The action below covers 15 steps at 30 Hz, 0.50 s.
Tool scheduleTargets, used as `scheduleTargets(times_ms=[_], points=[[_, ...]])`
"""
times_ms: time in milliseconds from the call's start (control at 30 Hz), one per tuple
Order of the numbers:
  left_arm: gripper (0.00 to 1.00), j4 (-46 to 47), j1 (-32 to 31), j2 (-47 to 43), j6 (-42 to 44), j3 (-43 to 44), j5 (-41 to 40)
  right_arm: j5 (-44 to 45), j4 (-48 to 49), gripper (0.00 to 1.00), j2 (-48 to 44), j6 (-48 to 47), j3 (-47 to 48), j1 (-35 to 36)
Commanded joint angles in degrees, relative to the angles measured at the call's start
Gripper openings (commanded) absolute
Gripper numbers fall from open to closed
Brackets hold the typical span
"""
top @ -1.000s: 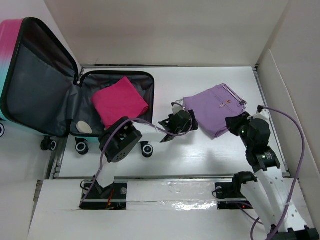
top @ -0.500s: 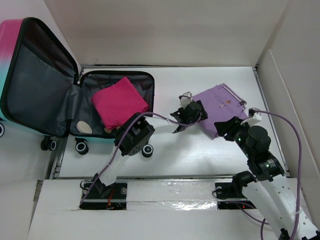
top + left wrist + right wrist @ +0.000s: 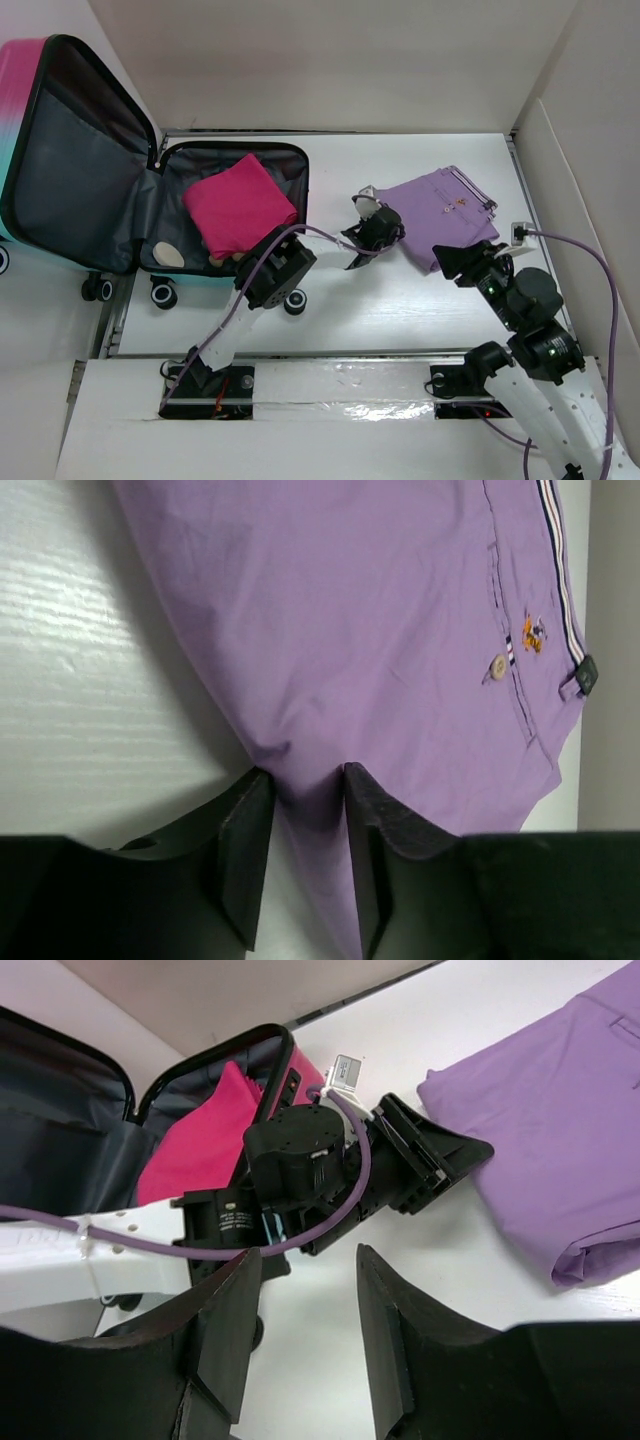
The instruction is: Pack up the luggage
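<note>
The luggage (image 3: 22, 90) lies open at the far left, its pink-to-teal lid propped up and its dark grey lining showing. In its lower half rests a folded pink cloth (image 3: 238, 205). A folded purple cloth (image 3: 440, 205) lies on the white table at the right. My left gripper (image 3: 383, 226) is shut on this cloth's left edge, and purple cloth (image 3: 380, 630) is pinched between its fingers (image 3: 305, 800). My right gripper (image 3: 455, 262) hangs open just short of the cloth's near corner, and its gripper (image 3: 310, 1280) has nothing between the jaws.
A small white round thing (image 3: 168, 254) sits in the suitcase's near corner. Black wheels (image 3: 293, 300) stick out toward the arms. A tall white wall (image 3: 560, 190) bounds the table on the right. In the right wrist view, the left arm (image 3: 300, 1160) stretches between the suitcase and the purple cloth (image 3: 560, 1130).
My left gripper reached right to the purple cloth and shut on its left edge. My right gripper opened and drew back toward the near edge.
</note>
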Motion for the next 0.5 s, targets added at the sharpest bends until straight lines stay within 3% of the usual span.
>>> scheduleTargets(times_ms=[0, 167, 467], points=[[0.28, 5.63, 2.38, 0.53, 1.69, -0.12, 0.84, -0.84, 0.20, 0.48, -1.34, 0.24, 2.86, 0.66], [0.01, 11.17, 4.32, -0.09, 4.85, -2.41, 5.50, 0.48, 1.34, 0.47, -0.47, -0.55, 3.74, 0.66], [0.00, 11.89, 10.99, -9.22, 17.94, -4.26, 18.32, 8.82, 11.79, 0.46, 7.69, -1.17, 0.58, 1.19]])
